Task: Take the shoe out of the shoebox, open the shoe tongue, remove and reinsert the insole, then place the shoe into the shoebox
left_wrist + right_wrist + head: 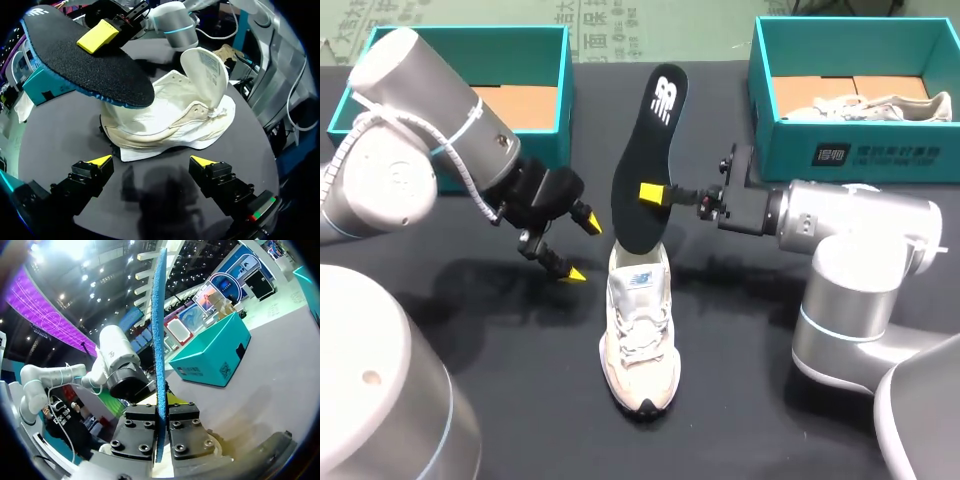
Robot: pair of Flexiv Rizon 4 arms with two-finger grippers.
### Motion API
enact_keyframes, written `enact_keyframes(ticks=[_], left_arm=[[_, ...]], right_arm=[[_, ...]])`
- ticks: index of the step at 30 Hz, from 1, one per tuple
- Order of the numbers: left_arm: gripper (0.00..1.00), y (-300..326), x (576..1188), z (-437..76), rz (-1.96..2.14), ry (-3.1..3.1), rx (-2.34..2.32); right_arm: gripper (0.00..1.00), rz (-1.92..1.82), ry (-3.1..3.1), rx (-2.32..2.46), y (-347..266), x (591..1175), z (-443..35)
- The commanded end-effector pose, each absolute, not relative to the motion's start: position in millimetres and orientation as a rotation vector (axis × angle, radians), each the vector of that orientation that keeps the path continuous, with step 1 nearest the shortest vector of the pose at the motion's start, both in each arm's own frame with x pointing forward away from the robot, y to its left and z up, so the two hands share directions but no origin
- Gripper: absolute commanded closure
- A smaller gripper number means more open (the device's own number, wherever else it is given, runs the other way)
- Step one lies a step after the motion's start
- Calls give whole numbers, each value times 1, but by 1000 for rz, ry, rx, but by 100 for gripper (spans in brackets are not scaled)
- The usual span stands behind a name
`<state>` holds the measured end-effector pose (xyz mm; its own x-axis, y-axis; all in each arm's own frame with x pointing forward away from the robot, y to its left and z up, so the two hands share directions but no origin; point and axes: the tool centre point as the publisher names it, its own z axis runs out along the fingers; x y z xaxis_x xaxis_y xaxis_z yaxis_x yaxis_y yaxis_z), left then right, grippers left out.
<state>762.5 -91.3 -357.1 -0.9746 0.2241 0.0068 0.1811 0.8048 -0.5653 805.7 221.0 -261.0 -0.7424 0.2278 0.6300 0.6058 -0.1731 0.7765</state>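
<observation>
White shoe (640, 340) stands in the centre, toe toward the bottom edge, tongue folded open. Black insole (655, 140) rises steeply just above it, lower end over the heel. Teal shoebox (563, 90) sits open at upper left.

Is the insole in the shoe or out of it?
Out: the right gripper, shut on the insole, holds it above the shoe.

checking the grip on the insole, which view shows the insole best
The head view: the whole black insole shows, pinched by the right tool above the shoe. The left wrist view shows its black face at a slant; the right wrist view shows only its blue edge.
</observation>
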Motion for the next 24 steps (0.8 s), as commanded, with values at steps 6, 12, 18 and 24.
enact_keyframes(ticks=[6, 12, 18, 24], left_arm=[[0, -104, 763, -362, 832, -2943, -313], [0, -107, 763, -363, 825, -2955, -233], [0, -108, 762, -365, 815, -2956, -221], [0, -108, 762, -365, 812, -2960, -236]], right_arm=[[100, -2029, -1809, -926, 220, 807, -268], [100, -2049, -1797, -893, 219, 808, -269], [100, -2063, -1775, -874, 219, 809, -270], [100, -2072, -1774, -871, 218, 808, -270]])
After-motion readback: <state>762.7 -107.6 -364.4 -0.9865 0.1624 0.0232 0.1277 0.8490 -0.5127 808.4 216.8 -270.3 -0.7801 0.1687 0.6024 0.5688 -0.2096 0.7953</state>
